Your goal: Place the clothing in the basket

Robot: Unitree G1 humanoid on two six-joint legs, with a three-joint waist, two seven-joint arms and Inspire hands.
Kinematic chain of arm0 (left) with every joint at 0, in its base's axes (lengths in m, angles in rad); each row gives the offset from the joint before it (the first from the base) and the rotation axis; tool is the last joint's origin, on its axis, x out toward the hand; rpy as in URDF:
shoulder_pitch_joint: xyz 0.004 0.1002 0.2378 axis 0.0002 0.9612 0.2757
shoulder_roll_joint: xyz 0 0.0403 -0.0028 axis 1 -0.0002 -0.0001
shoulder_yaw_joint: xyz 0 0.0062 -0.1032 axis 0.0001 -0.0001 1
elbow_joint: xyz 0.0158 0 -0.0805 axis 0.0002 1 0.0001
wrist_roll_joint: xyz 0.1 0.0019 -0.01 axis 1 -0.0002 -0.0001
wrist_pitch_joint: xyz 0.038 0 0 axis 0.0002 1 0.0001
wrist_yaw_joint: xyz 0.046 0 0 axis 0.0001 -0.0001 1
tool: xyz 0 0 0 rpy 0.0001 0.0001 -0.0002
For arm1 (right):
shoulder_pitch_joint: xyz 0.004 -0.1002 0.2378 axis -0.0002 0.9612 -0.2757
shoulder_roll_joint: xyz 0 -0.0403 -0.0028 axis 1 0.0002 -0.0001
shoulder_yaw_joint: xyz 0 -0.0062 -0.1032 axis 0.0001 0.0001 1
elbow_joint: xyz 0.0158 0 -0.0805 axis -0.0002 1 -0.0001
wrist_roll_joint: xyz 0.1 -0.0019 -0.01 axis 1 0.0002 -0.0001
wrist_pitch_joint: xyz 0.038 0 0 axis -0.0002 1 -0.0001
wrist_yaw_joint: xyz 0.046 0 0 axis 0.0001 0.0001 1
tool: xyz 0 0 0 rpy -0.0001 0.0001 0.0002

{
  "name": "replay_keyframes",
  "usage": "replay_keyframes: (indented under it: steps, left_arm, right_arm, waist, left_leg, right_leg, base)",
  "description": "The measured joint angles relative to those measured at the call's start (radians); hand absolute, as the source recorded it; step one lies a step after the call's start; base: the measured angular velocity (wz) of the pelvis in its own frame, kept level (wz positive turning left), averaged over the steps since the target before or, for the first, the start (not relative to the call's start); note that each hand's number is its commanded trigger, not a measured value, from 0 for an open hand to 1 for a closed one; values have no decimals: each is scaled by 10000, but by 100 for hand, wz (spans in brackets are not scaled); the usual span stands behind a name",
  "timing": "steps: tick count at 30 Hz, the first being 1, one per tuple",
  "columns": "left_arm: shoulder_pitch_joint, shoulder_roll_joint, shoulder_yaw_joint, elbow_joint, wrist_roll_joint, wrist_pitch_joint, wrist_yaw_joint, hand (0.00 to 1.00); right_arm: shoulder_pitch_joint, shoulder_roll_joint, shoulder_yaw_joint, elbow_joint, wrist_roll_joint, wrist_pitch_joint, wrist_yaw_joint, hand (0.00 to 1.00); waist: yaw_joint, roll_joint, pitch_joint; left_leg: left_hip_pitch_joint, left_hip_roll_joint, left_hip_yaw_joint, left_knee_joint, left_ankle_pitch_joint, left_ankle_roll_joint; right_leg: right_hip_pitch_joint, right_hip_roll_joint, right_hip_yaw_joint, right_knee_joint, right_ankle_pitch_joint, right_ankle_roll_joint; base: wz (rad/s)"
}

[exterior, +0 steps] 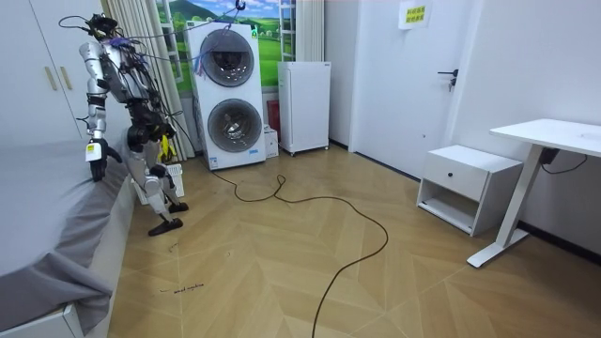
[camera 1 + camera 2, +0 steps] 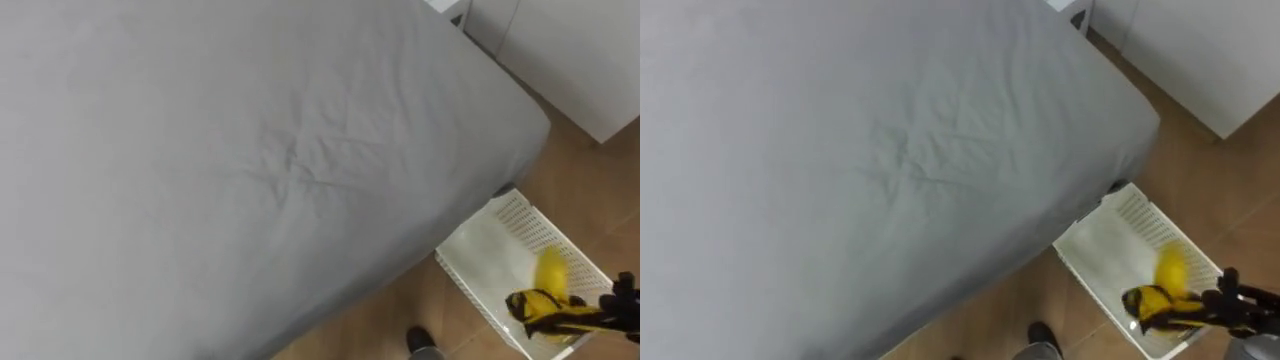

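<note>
A white slatted basket (image 2: 478, 256) stands on the wooden floor at the bed's corner, to my lower right. Above its inside hangs a yellow cloth with dark trim (image 2: 543, 303), and my right hand (image 2: 622, 296) at the view's right edge is shut on it. In the room view I stand against the bed's side, with the yellow cloth (image 1: 165, 146) by my waist above the basket (image 1: 170, 178). My left hand (image 1: 94, 152) hangs low over the bed's edge, too small to read.
The grey-sheeted bed (image 2: 250, 150) lies before me. White wardrobe doors (image 2: 580, 60) stand past its corner. The room view has stacked washing machines (image 1: 231, 94), a white cabinet (image 1: 304, 105), a nightstand (image 1: 467, 186) and a desk (image 1: 554, 141).
</note>
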Motion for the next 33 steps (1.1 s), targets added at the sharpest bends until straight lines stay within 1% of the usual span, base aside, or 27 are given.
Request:
replay_keyframes:
  steps: [1, 3, 4, 6, 8, 11, 12, 13, 15, 17, 20, 21, 22, 24, 25, 26, 28, 29, 30, 32, 33]
  left_arm:
    - [6, 43, -3, 0, -6, -41, -64, 0]
    - [6, 109, -99, -14, -19, -79, -68, 0]
    - [20, 140, -211, -15, -106, -140, -68, 0]
    - [47, 145, -212, -23, -190, -191, -68, 0]
    - [47, 160, -212, -22, -202, -205, -68, 0]
    - [45, 169, -212, -21, -191, -242, -68, 0]
    - [53, 170, -207, -21, -189, -248, -68, 0]
    - [75, 180, -192, -21, -182, -248, -71, 0]
    - [96, 232, -172, -23, -182, -254, -94, 0]
    - [157, 326, -161, -109, -190, -279, -100, 0]
    - [227, 526, -162, -344, -189, -279, -99, 0]
    - [271, 600, -163, -411, -187, -282, -90, 0]
    - [282, 641, -163, -430, -179, -289, -75, 0]
    - [336, 662, -150, -493, -179, -304, -61, 0]
    - [460, 663, -139, -592, -179, -352, -48, 0]
    - [508, 662, -130, -594, -179, -392, -48, 0]
    - [625, 657, 38, -593, -172, -492, -42, 0]
    - [632, 659, 61, -593, -175, -492, -42, 0]
    - [625, 649, 151, -597, -176, -496, -42, 0]
    - [683, 646, 276, -715, -91, -533, -42, 0]
    - [791, 642, 335, -834, 168, -560, -43, 0]
  right_arm:
    - [6, -2, 12, 1, 89, -31, -6, 0]
    - [13, -16, 79, 36, 163, -99, -9, 0]
    - [1, -21, 86, 57, 162, -113, -9, 0]
    - [22, -21, 87, 59, 163, -115, -9, 0]
    - [90, -30, 87, 109, 173, -121, -12, 0]
    - [308, -38, 160, 219, 362, -168, -35, 0]
    - [330, -38, 180, 232, 374, -173, -23, 0]
    - [361, -38, 178, 262, 371, -189, -17, 0]
    - [455, -37, 172, 266, 367, -193, -3, 0]
    - [540, -33, 178, 299, 375, -191, 1, 0]
    - [700, -21, 215, 309, 397, -185, 10, 0]
    - [774, -21, 394, 304, 445, -186, 10, 0]
    - [914, -3, 560, 292, 586, -184, 16, 0]
    - [1276, 83, 724, 201, 703, -163, 17, 0]
    - [1453, 170, 771, 159, 707, -162, 22, 0]
    - [1514, 223, 768, 159, 713, -160, 23, 0]
    - [1696, 490, 770, 160, 741, -158, 56, 0]
    - [1752, 547, 775, 159, 770, -158, 115, 0]
    - [1848, 647, 795, 157, 781, -157, 235, 0]
    - [2015, 831, 1005, 162, 761, -155, 423, 0]
    - [2126, 1000, 1050, 162, 774, -146, 594, 0]
  waist:
    - [-3, -2, 1]
    - [-8, -16, 4]
    - [0, -23, 1]
    - [-4, -36, -4]
    - [-24, -40, -6]
    - [-9, -100, 6]
    - [-1, -140, 12]
    - [-3, -231, 35]
    - [-4, -283, 26]
    - [-4, -397, 35]
    - [24, -491, -17]
    - [40, -595, 2]
    - [81, -648, -21]
    - [254, -785, -42]
    - [354, -872, -50]
    - [375, -909, -57]
    - [420, -1059, -96]
    - [445, -1147, -98]
    - [486, -1155, -135]
    - [570, -1255, -133]
    - [577, -1337, -134]
  left_leg:
    - [-1, 0, -41, 11, 1, -2]
    - [-1, -1, -83, 35, 1, -2]
    - [0, -2, -98, 42, 1, -2]
    - [6, -4, -142, 53, 1, -2]
    - [67, 7, -249, 62, 1, -2]
    - [275, 23, -380, 51, 4, -8]
    - [346, 25, -397, 41, 4, -8]
    - [412, 23, -422, 29, 4, -8]
    - [485, 34, -475, 4, 4, -8]
    - [524, 37, -519, -3, 4, -8]
    - [560, 72, -570, 19, 5, -8]
    - [590, 79, -652, 34, 5, -8]
    - [668, 89, -766, 40, 8, -14]
    - [913, 105, -770, 11, 7, -19]
    - [1124, 110, -773, -32, 6, -21]
    - [1223, 110, -777, -54, 5, -23]
    - [1582, 107, -798, -218, 23, -56]
    - [1635, 107, -799, -259, 29, -65]
    - [1762, 106, -801, -296, 29, -65]
    - [1946, 105, -922, -328, 28, -67]
    - [2122, 80, -1117, -390, 22, -86]
  right_leg:
    - [13, -50, -156, 0, -7, -10]
    - [38, -103, -310, -1, -20, -16]
    - [52, -118, -352, -6, -21, -15]
    - [91, -128, -384, -12, -23, -11]
    - [247, -127, -477, -108, -21, -15]
    - [591, -122, -610, -295, -19, -25]
    - [647, -118, -613, -355, -11, -16]
    - [744, -123, -622, -401, -6, -8]
    - [929, -117, -682, -533, 17, 1]
    - [1051, -128, -757, -562, 34, 1]
    - [1175, -127, -916, -746, 83, -13]
    - [1308, -130, -986, -796, 97, -18]
    - [1445, -129, -1072, -911, 122, -28]
    - [1782, -120, -1158, -1099, 133, -38]
    - [2063, -109, -1196, -1241, 137, -39]
    - [2195, -108, -1228, -1299, 138, -38]
    - [2677, -104, -1363, -1565, 161, -40]
    - [2763, -104, -1399, -1630, 172, -39]
    - [2984, -113, -1519, -1768, 198, -34]
    - [3318, -122, -1683, -1976, 237, -34]
    - [3573, -124, -1783, -2100, 239, -35]
  base:
    - [10]
    - [10]
    - [5]
    - [7]
    - [13]
    - [15]
    - [0]
    - [0]
    - [8]
    - [11]
    - [14]
    - [14]
    - [16]
    - [12]
    - [9]
    - [14]
    - [18]
    - [22]
    - [22]
    - [26]
    - [26]
